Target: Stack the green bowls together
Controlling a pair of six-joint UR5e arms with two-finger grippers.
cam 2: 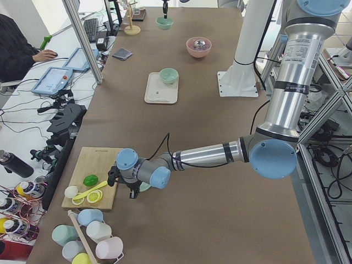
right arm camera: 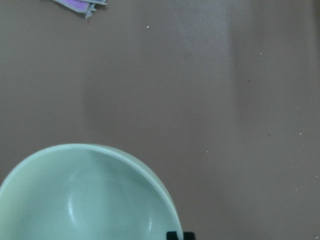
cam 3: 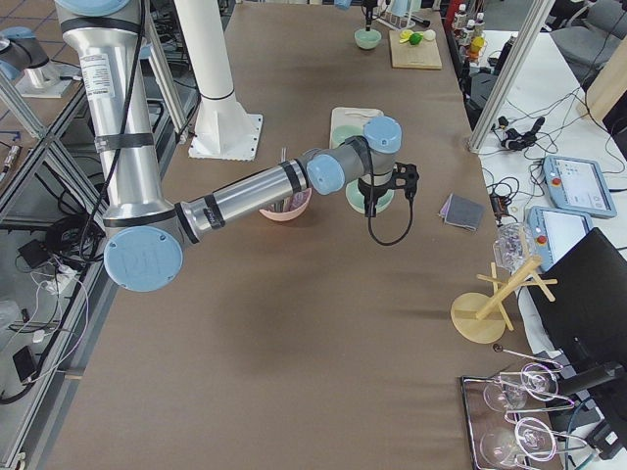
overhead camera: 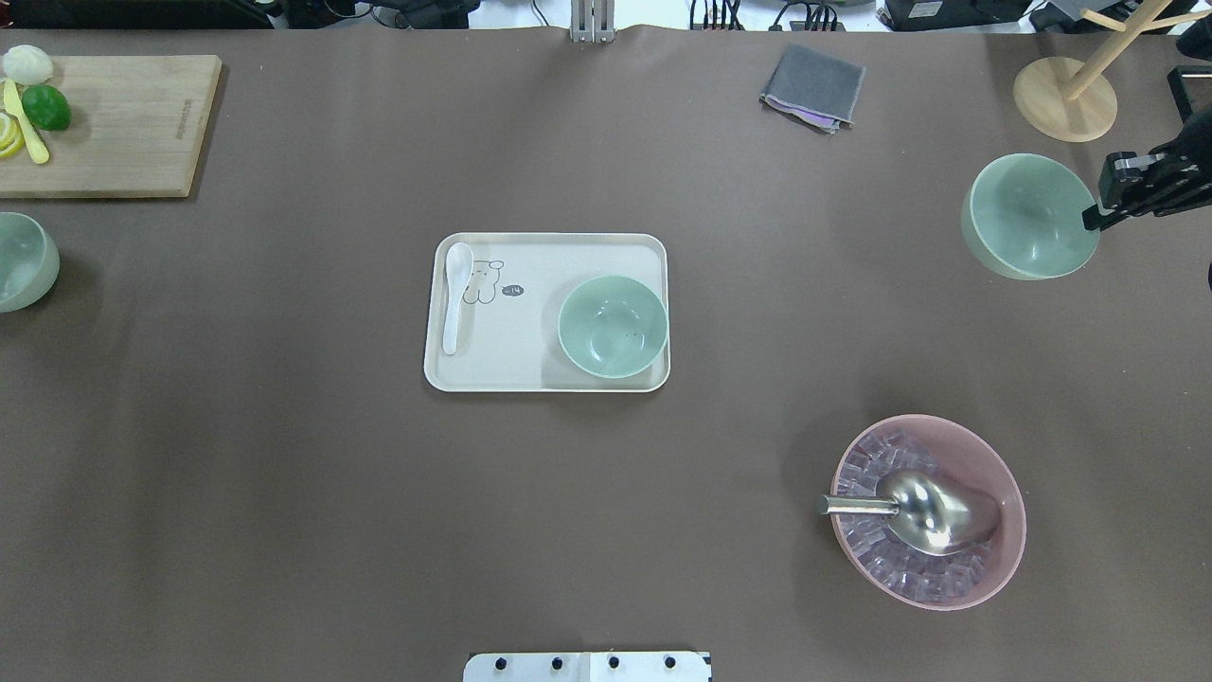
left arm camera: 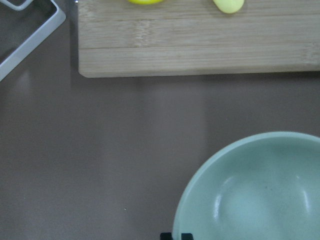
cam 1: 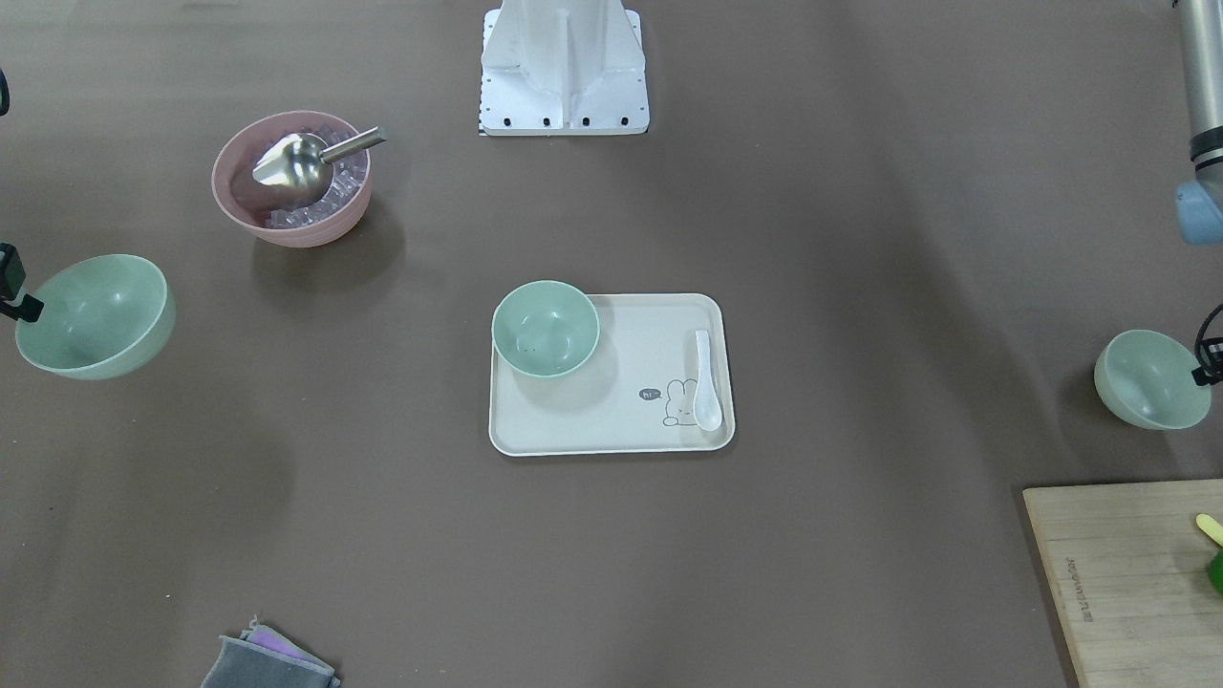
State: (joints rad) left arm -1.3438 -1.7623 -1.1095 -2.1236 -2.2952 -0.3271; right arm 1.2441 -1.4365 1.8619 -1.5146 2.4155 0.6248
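Right jaws: pinching the rim of the right gripper's pale mint-green round plastic bowl (right arm camera: pixel 85 200); right gripper (overhead camera: pixel 1091 223) has it tilted, up off the brown table (overhead camera: pixel 284 474)
Left jaws: nipped onto the rim of the left gripper's pale mint-green round plastic bowl (left arm camera: pixel 260 195); left gripper (cam 1: pixel 1201 373) is out at the table's left edge; bowl tipped, near the pale wooden cutting board (left arm camera: pixel 200 45)
Middle: third pale mint-green round plastic bowl (overhead camera: pixel 613 326) sits upright in a corner of the cream rectangular tray (overhead camera: pixel 549 256); white ceramic spoon (overhead camera: pixel 454 298) lies at the tray's other end
Around: pink ice-filled bowl (overhead camera: pixel 1006 559) with a metal scoop (overhead camera: pixel 933 511); folded grey cloth (overhead camera: pixel 812 85); three green bowls well apart, none nested yet
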